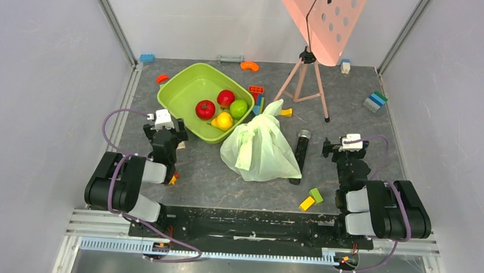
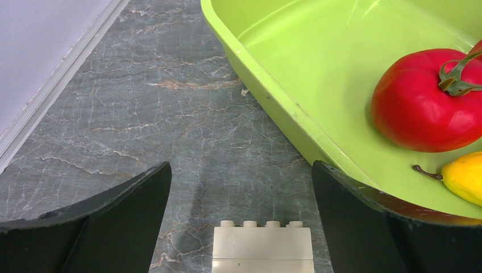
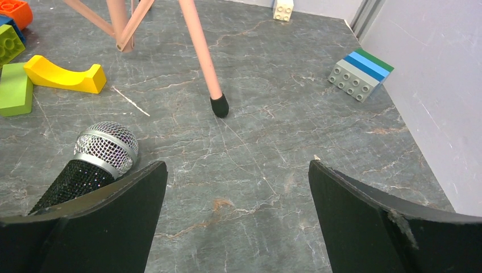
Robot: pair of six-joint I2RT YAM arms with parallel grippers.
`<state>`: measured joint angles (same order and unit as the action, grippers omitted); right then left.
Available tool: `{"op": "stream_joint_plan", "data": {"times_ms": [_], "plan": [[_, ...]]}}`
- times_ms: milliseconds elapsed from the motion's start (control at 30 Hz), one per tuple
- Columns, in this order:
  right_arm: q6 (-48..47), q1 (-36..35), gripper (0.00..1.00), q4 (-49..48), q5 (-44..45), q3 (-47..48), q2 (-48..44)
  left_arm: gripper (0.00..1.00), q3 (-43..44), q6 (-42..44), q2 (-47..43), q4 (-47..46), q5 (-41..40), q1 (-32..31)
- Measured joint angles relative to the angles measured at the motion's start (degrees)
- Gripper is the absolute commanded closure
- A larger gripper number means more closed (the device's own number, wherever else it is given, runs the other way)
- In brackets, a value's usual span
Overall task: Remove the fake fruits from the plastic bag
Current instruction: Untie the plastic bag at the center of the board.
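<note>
The pale-green plastic bag (image 1: 261, 149) lies bunched on the table centre, its handles up; no fruit shows through it. A round green fruit (image 1: 238, 109) sits in the lime tub (image 1: 186, 86) beside a red tomato (image 1: 205, 109), a red apple (image 1: 226, 98) and a yellow pear (image 1: 223, 120). My left gripper (image 1: 164, 132) is open and empty, left of the bag at the tub's near corner. In the left wrist view the gripper (image 2: 239, 170) faces the tub wall (image 2: 273, 108). My right gripper (image 1: 345, 148) is open and empty, right of the bag, and shows over bare table in the right wrist view (image 3: 236, 168).
A black microphone (image 1: 301, 155) lies between the bag and my right gripper, its head by the left finger (image 3: 105, 151). A pink tripod (image 1: 305, 77) stands behind. A white brick (image 2: 262, 247) lies under my left gripper. Loose bricks (image 1: 311, 199) are scattered about.
</note>
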<state>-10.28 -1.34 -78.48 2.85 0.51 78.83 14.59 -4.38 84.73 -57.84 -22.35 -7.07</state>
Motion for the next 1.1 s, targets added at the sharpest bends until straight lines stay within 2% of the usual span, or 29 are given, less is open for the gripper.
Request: {"op": "stream_joint_plan", "data": {"times_ms": [200,367,567,700,867,967,1100], "plan": [[1.27,-0.04,0.02,-0.96,3.26,0.00,-1.18,0.00,-0.28,0.02,-0.79,0.26,0.02,-0.02],[2.73,-0.04,0.02,-0.42,6.45,0.00,-8.81,0.00,1.16,-0.66,-10.38,10.14,-1.97,-0.33],[8.41,-0.04,0.02,16.24,12.68,0.00,-22.82,0.00,16.92,-12.85,-16.72,37.59,-7.76,-0.50],[15.30,-0.04,0.02,32.00,18.18,1.53,-28.68,0.00,29.07,-22.08,-16.76,57.57,-4.39,-0.50],[20.39,-0.04,0.02,51.25,19.80,11.63,-30.73,0.00,38.71,-28.85,-15.87,71.78,4.87,-0.52],[21.84,-0.04,0.02,57.20,18.10,16.00,-32.17,0.00,41.46,-32.39,-15.91,78.42,8.76,-0.50],[22.18,-0.04,0.02,62.01,15.10,16.94,-33.62,0.00,43.76,-34.67,-16.55,86.93,10.95,0.13]]}}
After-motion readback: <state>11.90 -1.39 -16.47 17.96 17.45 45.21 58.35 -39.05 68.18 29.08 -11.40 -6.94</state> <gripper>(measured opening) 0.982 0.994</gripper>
